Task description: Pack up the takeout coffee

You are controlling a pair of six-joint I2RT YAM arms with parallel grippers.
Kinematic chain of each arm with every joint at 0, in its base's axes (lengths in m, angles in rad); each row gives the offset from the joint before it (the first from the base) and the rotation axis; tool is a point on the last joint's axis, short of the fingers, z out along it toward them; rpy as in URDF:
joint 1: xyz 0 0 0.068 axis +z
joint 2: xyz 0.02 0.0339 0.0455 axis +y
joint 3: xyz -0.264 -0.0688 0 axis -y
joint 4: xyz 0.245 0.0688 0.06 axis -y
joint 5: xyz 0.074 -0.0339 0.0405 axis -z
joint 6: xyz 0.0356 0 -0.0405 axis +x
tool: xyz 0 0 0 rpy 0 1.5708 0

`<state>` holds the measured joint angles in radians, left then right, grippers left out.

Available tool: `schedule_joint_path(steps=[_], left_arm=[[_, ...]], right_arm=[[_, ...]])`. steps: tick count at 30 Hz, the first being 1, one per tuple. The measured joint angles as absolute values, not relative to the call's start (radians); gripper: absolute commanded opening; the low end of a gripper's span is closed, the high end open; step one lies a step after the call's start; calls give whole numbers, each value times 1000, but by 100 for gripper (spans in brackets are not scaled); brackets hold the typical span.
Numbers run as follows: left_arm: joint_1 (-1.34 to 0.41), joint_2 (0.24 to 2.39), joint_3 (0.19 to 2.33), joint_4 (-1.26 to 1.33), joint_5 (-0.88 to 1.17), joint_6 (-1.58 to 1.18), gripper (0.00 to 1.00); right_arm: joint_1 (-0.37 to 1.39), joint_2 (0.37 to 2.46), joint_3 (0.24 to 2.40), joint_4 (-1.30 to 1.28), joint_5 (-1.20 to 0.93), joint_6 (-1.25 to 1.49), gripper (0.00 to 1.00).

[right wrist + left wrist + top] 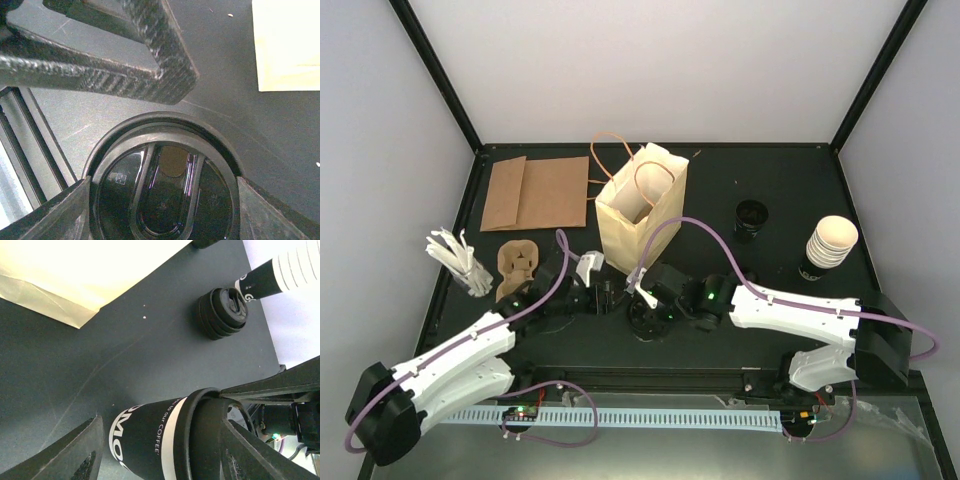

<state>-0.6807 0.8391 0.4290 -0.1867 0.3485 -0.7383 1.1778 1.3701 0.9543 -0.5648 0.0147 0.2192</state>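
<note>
- The takeout coffee (pixel 150 440) stands on the black table (pixel 100 350) near the cream paper bag (pixel 630 232); the frame edge crops it and its print is only partly legible.
- My right fingers (pixel 50 215) clamp its glossy black lid (pixel 165 200), their tips out of sight.
- My left fingers (pixel 75 457), rough black, are spread wide astride the dark cup.

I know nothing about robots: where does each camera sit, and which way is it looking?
Top external: fixed above and behind, looking down on the table; left arm and right arm both show.
Left wrist: on the left arm, low, looking across the table at the lidded coffee cup; left tool's fingers in the bottom corners.
Right wrist: on the right arm, looking straight down on the cup's lid; right tool's fingers flank it.
Shared: both wrist views show that cup and the paper bag.
</note>
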Motion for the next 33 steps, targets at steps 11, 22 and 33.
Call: schedule_joint_path(steps=[11, 22, 33], left_arm=[[-680, 873, 400, -186, 383, -748, 49], [-673, 865, 364, -137, 424, -764, 50], [-672, 841, 349, -119, 478, -768, 45]], right_arm=[[1179, 1375, 958, -566, 15, 222, 59], [1181, 1382, 966, -576, 17, 223, 59], [1183, 1387, 972, -580, 19, 226, 59]])
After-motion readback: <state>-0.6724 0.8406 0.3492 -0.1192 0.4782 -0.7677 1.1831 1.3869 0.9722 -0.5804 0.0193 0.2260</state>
